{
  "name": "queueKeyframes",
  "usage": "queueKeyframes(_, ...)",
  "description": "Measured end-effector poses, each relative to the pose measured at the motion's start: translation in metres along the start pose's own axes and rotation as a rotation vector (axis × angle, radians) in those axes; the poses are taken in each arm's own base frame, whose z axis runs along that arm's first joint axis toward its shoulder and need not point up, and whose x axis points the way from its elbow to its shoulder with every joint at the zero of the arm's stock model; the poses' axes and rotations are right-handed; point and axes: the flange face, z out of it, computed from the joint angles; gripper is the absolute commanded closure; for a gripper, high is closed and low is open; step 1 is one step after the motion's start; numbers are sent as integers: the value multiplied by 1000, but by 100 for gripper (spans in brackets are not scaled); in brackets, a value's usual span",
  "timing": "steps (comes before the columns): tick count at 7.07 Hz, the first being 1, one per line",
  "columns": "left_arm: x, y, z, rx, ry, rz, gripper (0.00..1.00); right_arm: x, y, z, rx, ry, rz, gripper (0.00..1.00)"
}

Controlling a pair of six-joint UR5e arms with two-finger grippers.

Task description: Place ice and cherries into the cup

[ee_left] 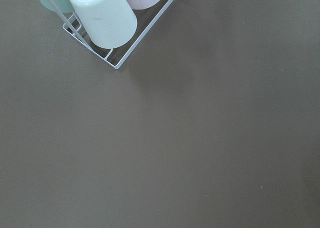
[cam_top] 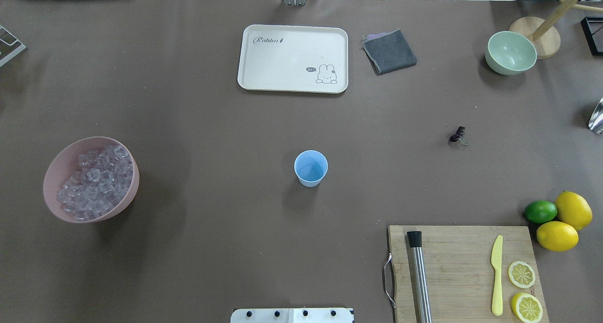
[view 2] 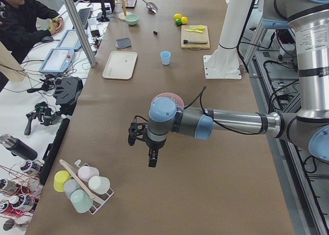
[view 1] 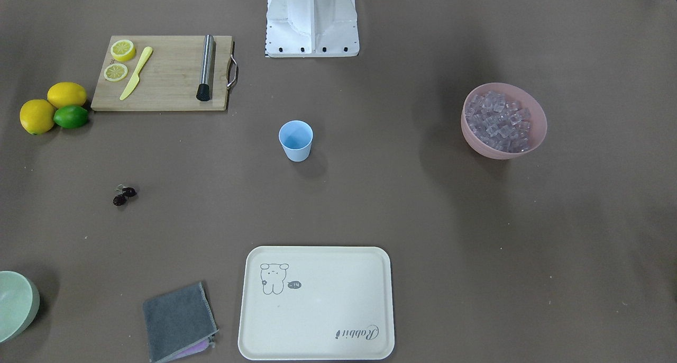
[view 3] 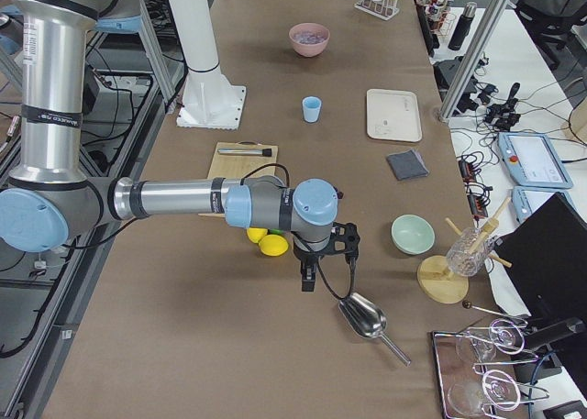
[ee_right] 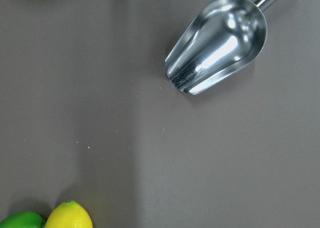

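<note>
Cup [cam_top: 311, 168]: upright at mid-table, straight out from the robot base; plain blue inside showing from above.
Ice [cam_top: 96, 181]: heaped in pink bowl [cam_top: 59, 163] on the robot's left side, well apart from cup.
Cherries [cam_top: 457, 135]: joined pair lying on bare table on the robot's right side, well apart from cup, beyond the board.
Left gripper [view 2: 152, 159]: hangs pointing down over bare table at the left end, past pink bowl and near rack; seen only from the side, so cannot tell how far open; holding nothing.
Right gripper [view 3: 308, 278]: hangs pointing down at the right end, just beside scoop [ee_right: 217, 43]; likewise cannot tell opening; empty.
Scoop: steel, lying on the table, mouth toward lemons.
Board [cam_top: 461, 252]: near the robot's right; carries steel rod [cam_top: 419, 276], yellow knife [cam_top: 496, 276], two lemon slices [cam_top: 521, 274].
Lemons [cam_top: 573, 210]: two, touching lime [cam_top: 540, 211], just off the board's corner.
Tray [cam_top: 282, 59]: far side, across from cup; grey cloth [cam_top: 390, 52] near it, green bowl [cam_top: 511, 52] farther right.
Rack [ee_left: 117, 66]: white wire, holding pastel cups [ee_left: 102, 18].
</note>
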Motion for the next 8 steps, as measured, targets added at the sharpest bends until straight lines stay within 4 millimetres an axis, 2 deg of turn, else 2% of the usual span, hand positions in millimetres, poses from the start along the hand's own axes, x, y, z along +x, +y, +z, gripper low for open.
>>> queueKeyframes(8, 2, -9, 0, 7, 0, -1, 2, -11, -13, -10, 24, -5, -16, 0)
